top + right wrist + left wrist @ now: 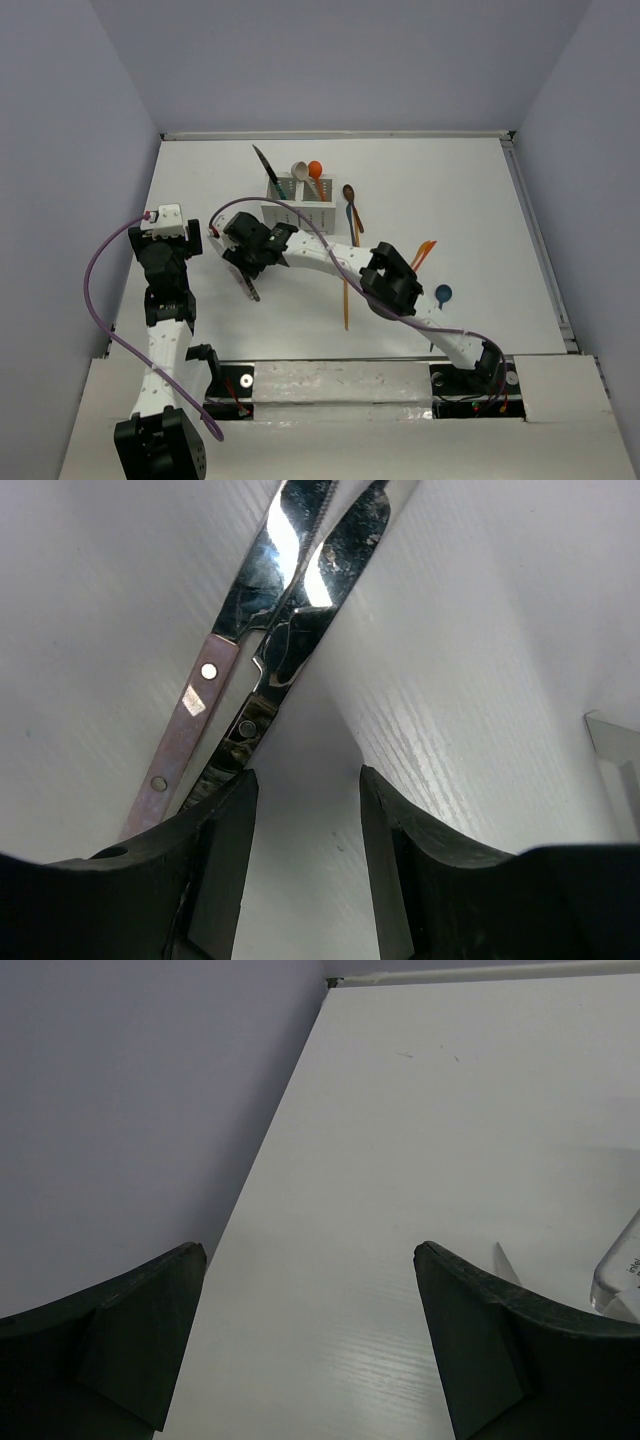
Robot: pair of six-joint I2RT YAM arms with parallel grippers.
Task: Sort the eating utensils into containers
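Top cam: the caddy (298, 212) sits toward the far middle of the table (450, 180). Standing up out of it are a black knife (262, 163), a white spoon (299, 171), an orange spoon (315, 169) and a teal piece (283, 188). I can't tell which compartment each is in. Just right of the caddy a brown spoon (349, 192) lies flat w/ a teal-handled piece (352, 222) alongside. Closer to the arm bases a long orange utensil (346, 298) lies lengthwise, its far end hidden by the right arm (330, 258). An orange fork (424, 252) and a dark blue spoon (443, 294) lie further right, apart from each other.

The right arm reaches across to the left, w/ the right gripper (307, 775) low over the table in front of the caddy's left end. On its wrist cam I see two knives flat on the table w/ blades side by side: a pink-handled knife (188, 712) w/ rivets and a dark-handled knife (240, 742). Both handles run under the finger (225, 850) on that view's left. The fingers stand a little apart w/ bare table btwn them, nothing pinched.

The left gripper (310, 1260) is off at the table's left side, pointed toward the far left corner. Its fingers are spread wide w/ only table surface btwn them, holding nothing.
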